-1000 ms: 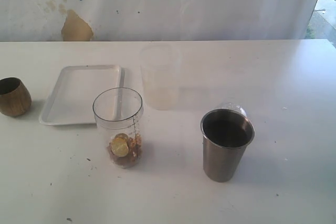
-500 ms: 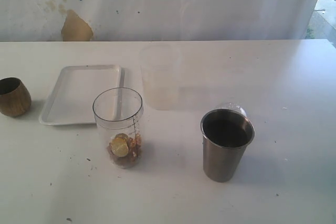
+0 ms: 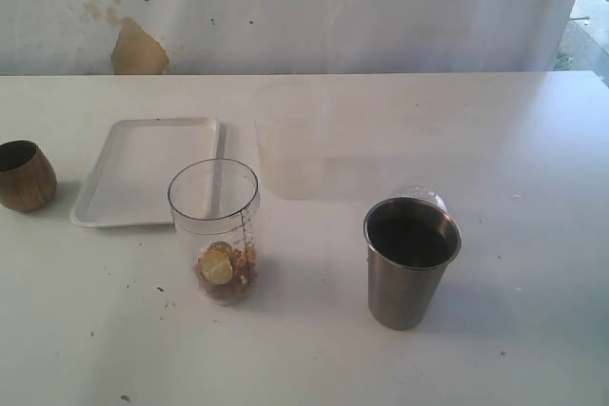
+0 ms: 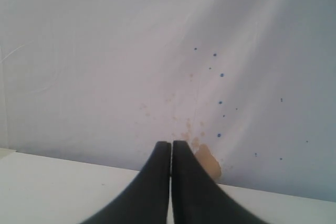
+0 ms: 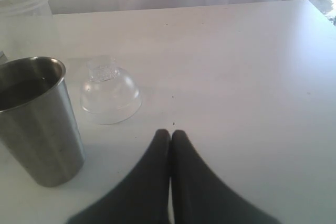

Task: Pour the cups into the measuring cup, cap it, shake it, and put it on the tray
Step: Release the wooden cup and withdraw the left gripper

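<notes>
The clear measuring cup stands upright near the table's middle, with yellow and brown pieces at its bottom. The brown wooden cup sits at the far left. The steel tumbler stands upright at the right front; it also shows in the right wrist view. The white tray lies behind the measuring cup. A clear domed lid rests on the table behind the tumbler. My left gripper is shut, facing the back wall. My right gripper is shut, near the lid and tumbler. Neither arm shows in the exterior view.
A frosted translucent cup stands upright to the right of the tray; its rim shows in the right wrist view. A white curtain wall with a brown stain runs behind the table.
</notes>
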Motion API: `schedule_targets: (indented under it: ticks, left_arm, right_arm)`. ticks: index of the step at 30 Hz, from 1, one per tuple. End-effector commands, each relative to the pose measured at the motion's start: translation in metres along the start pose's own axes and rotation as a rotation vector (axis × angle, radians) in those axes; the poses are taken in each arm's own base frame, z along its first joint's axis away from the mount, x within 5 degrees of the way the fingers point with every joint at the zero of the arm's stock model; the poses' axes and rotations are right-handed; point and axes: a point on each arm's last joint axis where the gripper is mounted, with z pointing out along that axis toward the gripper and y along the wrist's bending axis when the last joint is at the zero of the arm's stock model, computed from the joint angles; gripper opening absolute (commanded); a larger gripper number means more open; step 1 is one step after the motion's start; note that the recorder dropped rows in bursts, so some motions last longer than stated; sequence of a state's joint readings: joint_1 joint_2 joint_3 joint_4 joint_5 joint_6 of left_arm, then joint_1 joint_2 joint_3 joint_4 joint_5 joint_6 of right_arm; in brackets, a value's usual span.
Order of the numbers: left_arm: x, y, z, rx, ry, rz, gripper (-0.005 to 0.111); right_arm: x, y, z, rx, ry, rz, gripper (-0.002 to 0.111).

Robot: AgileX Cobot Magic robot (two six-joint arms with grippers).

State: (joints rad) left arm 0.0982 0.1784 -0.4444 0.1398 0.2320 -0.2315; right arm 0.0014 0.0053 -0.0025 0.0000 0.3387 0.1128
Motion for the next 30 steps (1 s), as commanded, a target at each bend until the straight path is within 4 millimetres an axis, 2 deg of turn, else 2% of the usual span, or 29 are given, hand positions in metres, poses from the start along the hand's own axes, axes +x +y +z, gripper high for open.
schedule_targets:
  ticks: [1, 7, 11, 13, 19, 23, 30]
  left_arm:
    - [0.002, 0.0, 0.0, -0.001, 0.007, -0.002, 0.001]
    - [0.001, 0.0, -0.001, 0.0, 0.0, -0.002, 0.001]
    - [-0.001, 0.0, -0.01, 0.007, -0.042, -0.013, 0.001]
    - [0.006, 0.001, -0.014, 0.01, -0.054, -0.013, 0.001]
    - [0.069, 0.007, -0.013, -0.001, 0.055, -0.01, 0.001]
    - [0.103, 0.01, -0.009, -0.011, 0.155, -0.007, 0.001]
    - [0.131, 0.013, -0.008, -0.023, 0.251, -0.004, 0.001]
  right_arm:
    - [0.0, 0.0, 0.0, 0.001, -0.005, -0.003, 0.0]
    - [0.0, 0.0, 0.0, 0.001, -0.005, -0.003, 0.0]
    - [0.0, 0.0, 0.0, 0.001, -0.005, -0.003, 0.0]
    - [0.0, 0.0, 0.0, 0.001, -0.005, -0.003, 0.0]
    - [0.0, 0.0, 0.0, 0.001, -0.005, -0.003, 0.0]
    - [0.0, 0.0, 0.0, 0.001, -0.005, -0.003, 0.0]
    - [0.0, 0.0, 0.0, 0.001, -0.005, -0.003, 0.0]
